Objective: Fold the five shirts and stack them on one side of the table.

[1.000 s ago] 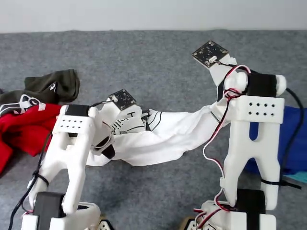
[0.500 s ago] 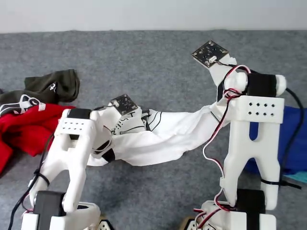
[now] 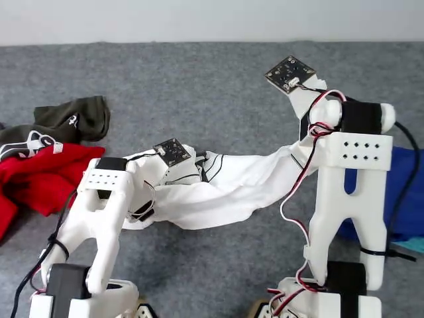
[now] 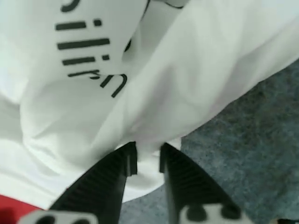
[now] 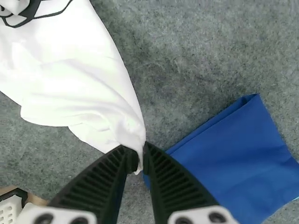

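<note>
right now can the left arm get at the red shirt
Probably not yet. The left end effector is still closing on the white shirt, so it is busy. The red shirt lies close beside that arm with nothing between them, so once free it likely could.

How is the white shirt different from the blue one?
The white shirt carries black print; the blue shirt looks plain. The white shirt is rumpled and pinched at one end by the right gripper, with the left gripper still closing on it; the blue shirt lies flat with straight edges, ungripped. The white shirt spans the middle; the blue shirt sits at one side. Both share the grey table.
</note>
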Controlling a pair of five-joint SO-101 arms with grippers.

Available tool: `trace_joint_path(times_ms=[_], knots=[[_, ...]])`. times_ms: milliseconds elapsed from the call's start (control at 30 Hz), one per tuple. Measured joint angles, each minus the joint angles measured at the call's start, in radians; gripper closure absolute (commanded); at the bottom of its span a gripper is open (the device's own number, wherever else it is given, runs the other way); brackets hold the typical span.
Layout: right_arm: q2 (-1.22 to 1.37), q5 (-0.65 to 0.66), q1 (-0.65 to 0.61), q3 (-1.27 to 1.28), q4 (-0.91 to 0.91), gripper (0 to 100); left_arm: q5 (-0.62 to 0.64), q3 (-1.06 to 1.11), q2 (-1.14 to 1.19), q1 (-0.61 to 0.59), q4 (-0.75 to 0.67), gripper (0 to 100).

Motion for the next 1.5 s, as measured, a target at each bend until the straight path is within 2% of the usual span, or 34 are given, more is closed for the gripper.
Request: trace_joint_path(times_ms=[167, 367, 567, 767, 967, 1233, 1500], knots=[[0.000, 0.000, 0.000, 0.000, 0.000, 98.8, 0.000, -0.017, 0.000, 0.000, 0.025, 99], [0.000, 0.000, 0.000, 0.000, 0.000, 98.8, 0.023, -0.160, -0.025, -0.008, 0.161, 99], [-0.063, 0.000, -0.002, 0.002, 0.000, 98.8, 0.068, -0.342, -0.204, -0.078, 0.236, 99], [-0.212, 0.000, -0.002, 0.002, -0.023, 98.8, 0.132, -0.512, -0.318, -0.170, 0.255, 99], [-0.408, 0.008, -0.002, 0.002, -0.195, 98.8, 0.141, -0.726, -0.334, -0.249, 0.255, 99], [-0.591, 0.170, -0.002, 0.000, -0.549, 98.8, 0.141, -1.060, -0.338, -0.304, 0.252, 99], [-0.666, 0.305, -0.002, 0.000, -0.845, 98.8, 0.141, -1.217, -0.353, -0.305, 0.199, 99]])
